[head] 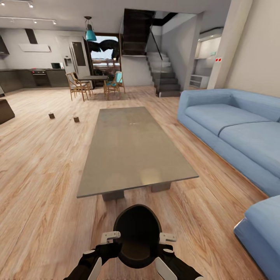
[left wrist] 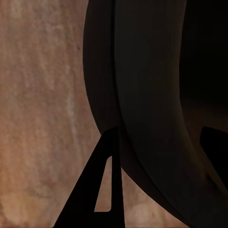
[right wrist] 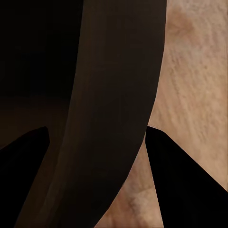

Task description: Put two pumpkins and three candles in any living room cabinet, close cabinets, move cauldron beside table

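Note:
The black cauldron (head: 137, 233) is just before the near end of the long grey table (head: 132, 147). My left gripper (head: 111, 244) is shut on its left rim and my right gripper (head: 165, 245) on its right rim. In the left wrist view the rim (left wrist: 142, 95) runs between the left gripper's (left wrist: 159, 130) dark fingers. In the right wrist view the cauldron wall (right wrist: 114, 85) fills the gap of the right gripper (right wrist: 97, 128). Two small dark stubs (head: 51, 115) (head: 76, 119) lie on the floor, too small to tell whether they are candles. The pumpkins are out of view.
A blue sofa (head: 233, 128) runs along the right, with another blue seat (head: 260, 229) at the near right. A low dark-brown unit's corner (head: 4, 111), apparently the cabinet, shows at the left edge. Dining chairs (head: 79, 86), kitchen and stairs (head: 165, 76) stand far back.

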`<state>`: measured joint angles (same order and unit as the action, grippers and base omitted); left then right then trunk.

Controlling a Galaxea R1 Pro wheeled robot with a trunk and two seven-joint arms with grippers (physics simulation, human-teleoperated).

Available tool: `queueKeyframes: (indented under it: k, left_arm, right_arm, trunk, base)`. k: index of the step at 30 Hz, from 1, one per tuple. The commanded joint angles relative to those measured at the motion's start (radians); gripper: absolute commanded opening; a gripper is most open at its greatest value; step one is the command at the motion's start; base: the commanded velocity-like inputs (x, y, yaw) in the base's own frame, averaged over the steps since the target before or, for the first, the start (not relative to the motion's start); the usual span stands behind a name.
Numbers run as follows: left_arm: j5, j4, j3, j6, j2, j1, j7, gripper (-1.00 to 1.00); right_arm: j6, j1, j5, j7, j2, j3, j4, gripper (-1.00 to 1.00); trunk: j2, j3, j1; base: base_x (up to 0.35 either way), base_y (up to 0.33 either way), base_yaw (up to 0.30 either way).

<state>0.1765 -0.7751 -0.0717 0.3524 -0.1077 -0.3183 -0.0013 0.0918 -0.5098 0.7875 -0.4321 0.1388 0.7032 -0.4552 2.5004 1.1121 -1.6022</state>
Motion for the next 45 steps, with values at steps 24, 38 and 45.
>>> queueKeyframes:
  k: [24, 38, 45]
  left_arm:
    - [0.026, -0.007, -0.011, 0.007, 0.000, -0.001, -0.002, -1.00]
    - [0.026, -0.007, -0.010, 0.007, 0.000, -0.001, -0.002, -1.00]
    - [0.026, -0.007, -0.010, 0.007, 0.000, -0.001, -0.002, -1.00]
  right_arm:
    - [0.004, -0.001, 0.021, -0.008, 0.004, 0.035, -0.002, -1.00]
    - [0.005, -0.001, 0.021, -0.008, 0.004, 0.035, -0.002, -1.00]
    - [0.005, -0.001, 0.021, -0.008, 0.004, 0.035, -0.002, -1.00]
  trunk:
    - [0.001, 0.009, -0.001]
    - [0.001, 0.009, -0.001]
    - [0.001, 0.009, -0.001]
  base:
    - [0.037, 0.000, 0.000]
    - [0.063, 0.000, 0.000]
    - [0.000, 0.000, 0.000]
